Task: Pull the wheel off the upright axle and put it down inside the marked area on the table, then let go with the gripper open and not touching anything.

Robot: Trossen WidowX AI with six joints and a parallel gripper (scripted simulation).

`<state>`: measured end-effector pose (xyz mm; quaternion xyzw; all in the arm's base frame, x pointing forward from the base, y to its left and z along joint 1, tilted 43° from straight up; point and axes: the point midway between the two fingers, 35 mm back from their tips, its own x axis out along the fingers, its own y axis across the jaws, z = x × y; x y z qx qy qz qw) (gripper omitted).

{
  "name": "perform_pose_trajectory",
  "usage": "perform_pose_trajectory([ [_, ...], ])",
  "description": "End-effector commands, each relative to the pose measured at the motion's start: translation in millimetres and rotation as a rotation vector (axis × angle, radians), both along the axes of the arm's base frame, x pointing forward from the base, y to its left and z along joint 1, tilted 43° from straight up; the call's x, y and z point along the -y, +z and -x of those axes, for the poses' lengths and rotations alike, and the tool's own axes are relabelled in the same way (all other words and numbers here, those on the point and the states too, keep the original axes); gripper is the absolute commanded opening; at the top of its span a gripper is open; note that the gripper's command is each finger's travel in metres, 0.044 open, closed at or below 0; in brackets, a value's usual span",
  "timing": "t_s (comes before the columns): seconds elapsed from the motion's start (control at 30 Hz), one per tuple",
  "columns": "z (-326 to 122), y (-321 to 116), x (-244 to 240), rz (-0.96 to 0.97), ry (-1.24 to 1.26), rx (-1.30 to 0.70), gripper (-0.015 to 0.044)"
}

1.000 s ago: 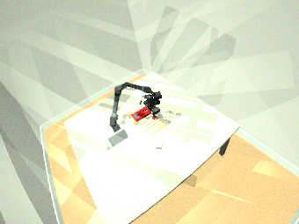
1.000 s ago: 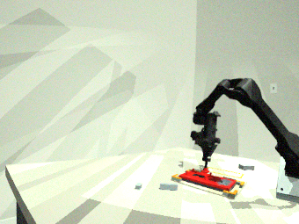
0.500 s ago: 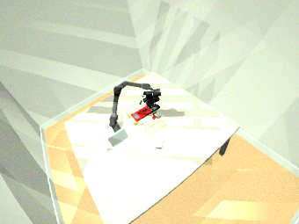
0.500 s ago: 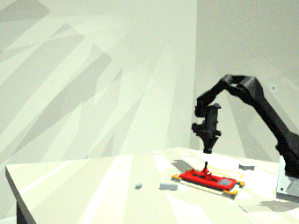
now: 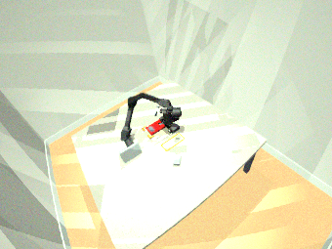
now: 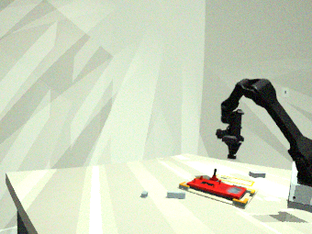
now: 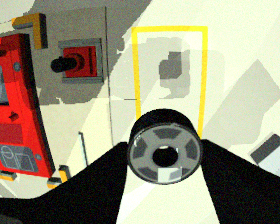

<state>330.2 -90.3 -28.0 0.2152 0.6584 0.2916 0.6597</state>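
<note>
My gripper [image 5: 173, 128] [image 6: 232, 157] [image 7: 163, 147] is shut on the wheel [image 7: 165, 119], a dark round wheel with a grey spoked face and a dark centre hole. The wheel is off the axle and held up above the table. The upright axle [image 7: 65, 64] [image 6: 215, 172] is a bare black post on a red square base, to the left in the wrist view. The marked area [image 7: 205, 75] [image 6: 252, 183] is a yellow outlined rectangle. In the wrist view the wheel overlaps its near end, and the near edge is hidden.
A red board [image 7: 31, 107] [image 6: 201, 186] with yellow corner brackets [image 7: 40, 31] lies beside the axle. A grey block [image 7: 266, 149] lies right of the marked area in the wrist view. The exterior view also shows grey blocks [image 6: 175, 195] [image 6: 257, 174] on the table.
</note>
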Motion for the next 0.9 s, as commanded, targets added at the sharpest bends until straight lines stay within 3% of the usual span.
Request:
perform_pose_trajectory([
  [0.0,12,-13,13,-0.003,0.002,-0.007,0.0000],
  [0.47,13,-34,-4,-0.004,0.002,-0.007,0.0000],
  [0.87,17,-88,-55,-0.008,0.002,-0.006,0.0000],
])
